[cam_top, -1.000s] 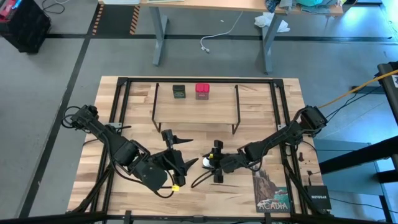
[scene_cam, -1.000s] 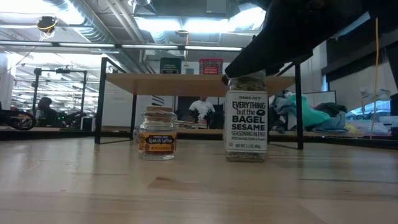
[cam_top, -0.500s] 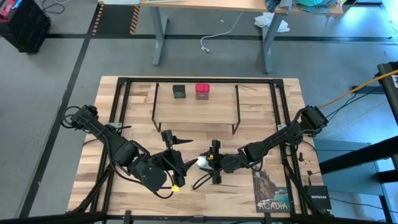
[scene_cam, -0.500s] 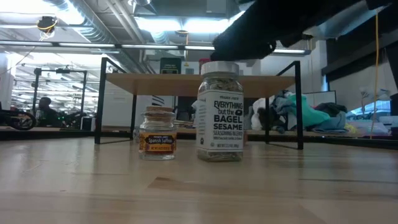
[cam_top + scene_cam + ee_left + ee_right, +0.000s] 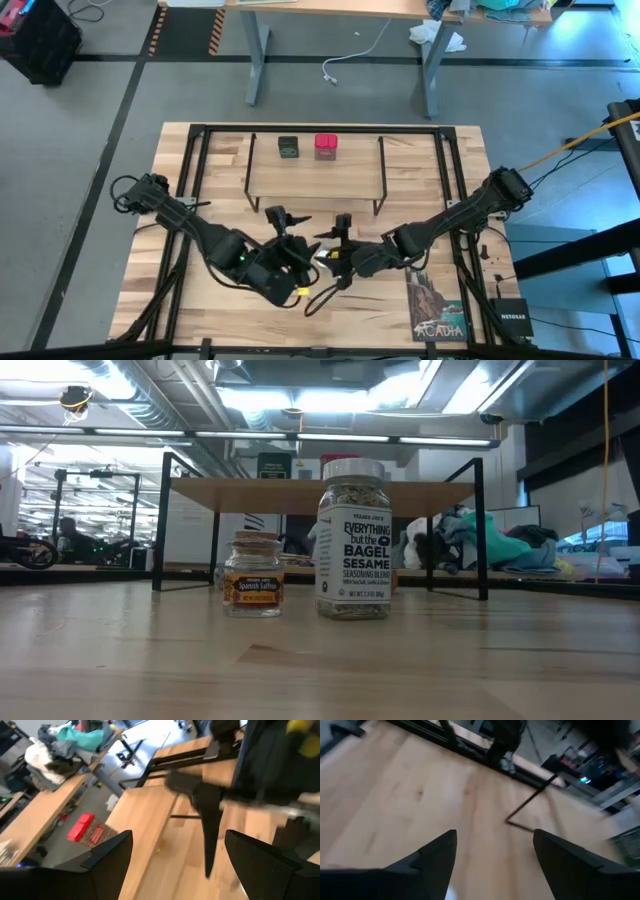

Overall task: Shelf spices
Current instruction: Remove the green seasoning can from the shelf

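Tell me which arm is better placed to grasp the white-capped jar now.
Probably right: the right gripper, open, hangs just above the white-capped jar, whose cap shows in its wrist view. The left gripper, also open, is close but does not see the jar.

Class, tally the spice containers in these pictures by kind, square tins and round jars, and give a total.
Square tins: 2, the dark tin and the red tin, both on the shelf.
Round jars: 2, the small saffron jar and the white-capped bagel sesame jar, both on the table.
Total: 4
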### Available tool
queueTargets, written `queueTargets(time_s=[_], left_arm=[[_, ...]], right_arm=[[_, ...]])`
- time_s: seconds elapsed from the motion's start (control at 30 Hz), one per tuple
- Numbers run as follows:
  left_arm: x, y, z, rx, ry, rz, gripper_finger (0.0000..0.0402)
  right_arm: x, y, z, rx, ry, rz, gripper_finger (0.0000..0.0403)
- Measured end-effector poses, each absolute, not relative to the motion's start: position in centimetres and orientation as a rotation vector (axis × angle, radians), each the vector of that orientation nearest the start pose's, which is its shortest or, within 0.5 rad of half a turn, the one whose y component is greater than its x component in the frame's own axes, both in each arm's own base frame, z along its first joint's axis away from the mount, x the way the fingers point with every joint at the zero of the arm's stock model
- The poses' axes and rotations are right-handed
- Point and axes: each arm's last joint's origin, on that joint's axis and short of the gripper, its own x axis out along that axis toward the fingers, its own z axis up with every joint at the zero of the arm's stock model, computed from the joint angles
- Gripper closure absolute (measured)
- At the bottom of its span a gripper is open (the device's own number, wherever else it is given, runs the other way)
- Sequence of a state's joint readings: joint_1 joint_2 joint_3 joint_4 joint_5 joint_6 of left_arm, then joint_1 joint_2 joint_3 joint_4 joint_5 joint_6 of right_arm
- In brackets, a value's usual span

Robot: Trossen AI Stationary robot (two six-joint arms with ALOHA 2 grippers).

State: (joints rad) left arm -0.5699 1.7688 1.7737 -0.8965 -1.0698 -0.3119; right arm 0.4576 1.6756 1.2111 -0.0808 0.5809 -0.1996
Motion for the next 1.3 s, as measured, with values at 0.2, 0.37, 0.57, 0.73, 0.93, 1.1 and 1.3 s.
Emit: queueTargets(time_s=[0.2, 0.37, 0.57, 0.73, 0.93, 1.1, 1.3], left_arm=[[31.5, -17.0, 35.5, 0.388, 0.522, 0.678, 0.0092], [30.1, -15.9, 35.1, 0.392, 0.499, 0.808, 0.0092], [29.0, -13.7, 34.9, 0.406, 0.480, 0.939, 0.0092], [29.9, -11.4, 34.8, 0.422, 0.569, 0.987, 0.0092], [30.8, -8.3, 34.6, 0.485, 0.731, 1.015, 0.0092], [30.7, -5.3, 35.7, 0.510, 0.828, 1.027, 0.0092], [30.4, -2.2, 38.3, 0.477, 0.876, 0.915, 0.0092]], right_arm=[[33.8, 14.7, 28.9, -0.595, 0.536, -0.111, 0.0134], [33.4, 14.4, 29.8, -0.605, 0.526, -0.132, 0.0134], [32.7, 14.0, 31.0, -0.602, 0.502, -0.191, 0.0134], [31.7, 13.9, 32.0, -0.579, 0.482, -0.221, 0.0134], [30.2, 14.4, 33.2, -0.570, 0.455, -0.248, 0.0134], [28.8, 15.0, 33.8, -0.626, 0.460, -0.303, 0.0134], [27.8, 15.7, 34.4, -0.631, 0.428, -0.347, 0.0134]])
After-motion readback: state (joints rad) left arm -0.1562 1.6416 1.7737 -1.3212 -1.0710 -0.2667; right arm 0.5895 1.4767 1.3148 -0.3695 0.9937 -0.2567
